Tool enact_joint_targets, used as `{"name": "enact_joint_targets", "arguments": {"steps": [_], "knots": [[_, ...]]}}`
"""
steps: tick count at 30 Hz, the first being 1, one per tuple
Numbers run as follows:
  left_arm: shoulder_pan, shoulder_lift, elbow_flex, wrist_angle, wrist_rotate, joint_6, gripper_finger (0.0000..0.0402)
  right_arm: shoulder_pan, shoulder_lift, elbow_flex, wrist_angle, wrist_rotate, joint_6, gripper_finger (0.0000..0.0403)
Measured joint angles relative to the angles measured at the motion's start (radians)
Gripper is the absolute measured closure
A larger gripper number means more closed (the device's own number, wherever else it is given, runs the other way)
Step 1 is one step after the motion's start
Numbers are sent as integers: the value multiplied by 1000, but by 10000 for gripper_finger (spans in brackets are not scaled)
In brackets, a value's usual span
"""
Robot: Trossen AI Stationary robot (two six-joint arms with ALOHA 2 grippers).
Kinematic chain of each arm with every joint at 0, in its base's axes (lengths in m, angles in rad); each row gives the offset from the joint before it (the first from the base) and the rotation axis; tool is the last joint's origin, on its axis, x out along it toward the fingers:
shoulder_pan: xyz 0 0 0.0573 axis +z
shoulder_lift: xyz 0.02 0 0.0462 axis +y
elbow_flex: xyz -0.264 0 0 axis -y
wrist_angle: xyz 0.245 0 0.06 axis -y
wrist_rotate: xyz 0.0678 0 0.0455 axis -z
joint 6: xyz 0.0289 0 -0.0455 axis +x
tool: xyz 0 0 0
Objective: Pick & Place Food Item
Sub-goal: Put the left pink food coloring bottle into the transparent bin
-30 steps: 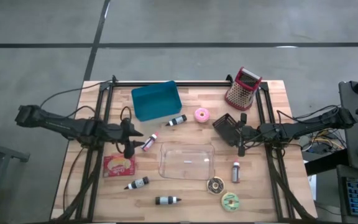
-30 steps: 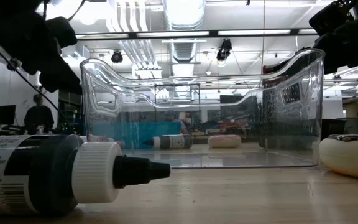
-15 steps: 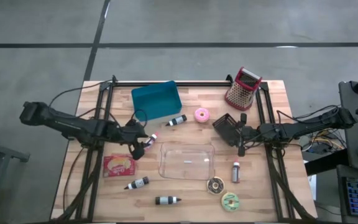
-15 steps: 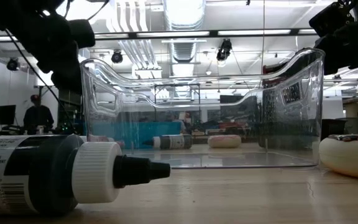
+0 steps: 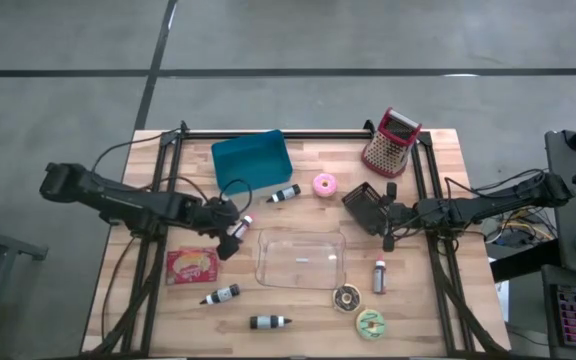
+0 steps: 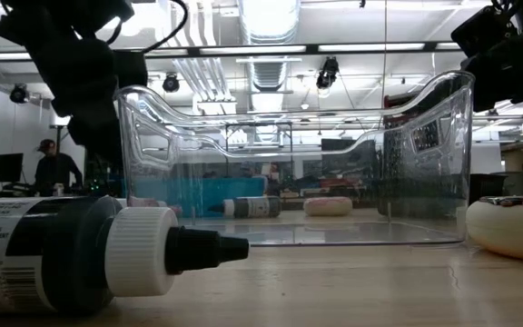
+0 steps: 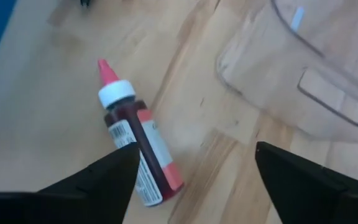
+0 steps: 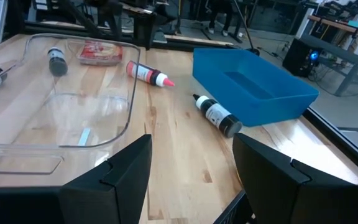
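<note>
A small red-filled bottle [image 7: 138,149] with a white collar and a red tip lies on its side on the wooden table, just left of the clear plastic bin [image 5: 301,259]. My left gripper [image 7: 194,186] hangs open over the bottle's base end, slanting down, one finger on each side of it; I see no touch. In the high view this gripper [image 5: 228,236] sits at the bottle [image 5: 241,227]. My right gripper [image 5: 370,208] waits open, off the table, right of the bin; its own view shows its fingers apart [image 8: 191,186].
A blue bin [image 5: 251,160] stands at the back, with a pink donut [image 5: 324,184] and a red grater [image 5: 391,143] to its right. A pastry packet [image 5: 192,266], several dark bottles [image 5: 220,294], a chocolate donut [image 5: 346,297] and a green one [image 5: 370,323] lie nearer.
My left gripper has gone toward the table's right edge, from beside the pastry packet to the red bottle, and has tipped further downward. The bottle and all else have stayed put.
</note>
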Motion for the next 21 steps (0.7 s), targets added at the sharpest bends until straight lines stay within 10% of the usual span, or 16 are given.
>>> {"name": "enact_joint_targets", "arguments": {"steps": [21], "knots": [[45, 204, 52, -9, 21, 2, 59, 0, 0, 0, -18, -2, 0, 184]]}}
